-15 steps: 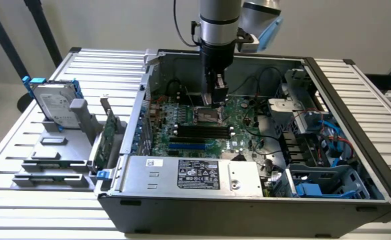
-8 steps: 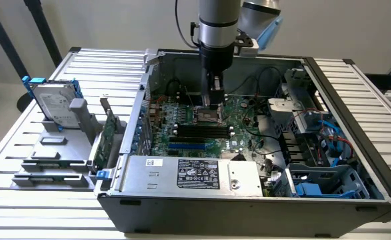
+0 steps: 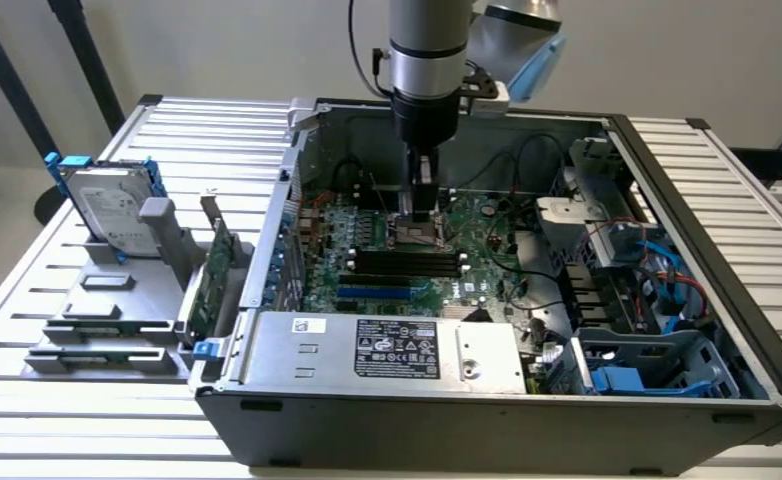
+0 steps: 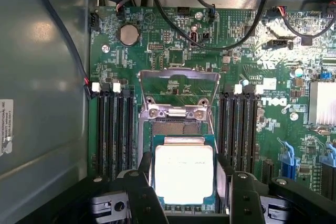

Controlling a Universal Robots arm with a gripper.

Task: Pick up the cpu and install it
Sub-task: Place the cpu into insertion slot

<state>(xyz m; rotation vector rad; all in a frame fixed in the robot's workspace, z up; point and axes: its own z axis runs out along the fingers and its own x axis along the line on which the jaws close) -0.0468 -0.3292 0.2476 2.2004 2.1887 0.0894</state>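
Note:
The cpu point(image 4: 184, 174), a flat square chip with a bright silver top, sits between my two dark fingers point(image 4: 144, 182), which press on its opposite edges. My gripper point(image 4: 185, 182) is shut on it. The chip hangs just over the open socket point(image 4: 176, 127) on the green board, whose metal load plate point(image 4: 178, 85) is flipped up behind it. In the exterior view my gripper point(image 3: 422, 222) reaches straight down into the open computer case point(image 3: 711, 300), low over the middle of the board.
Black memory slots point(image 4: 113, 129) flank the socket on both sides. Black cables point(image 4: 226, 45) loop over the board's far part. A power supply box point(image 3: 391, 350) fills the case's near side. A hard drive with blue rails point(image 3: 104, 210) stands on a grey holder at the exterior view's left.

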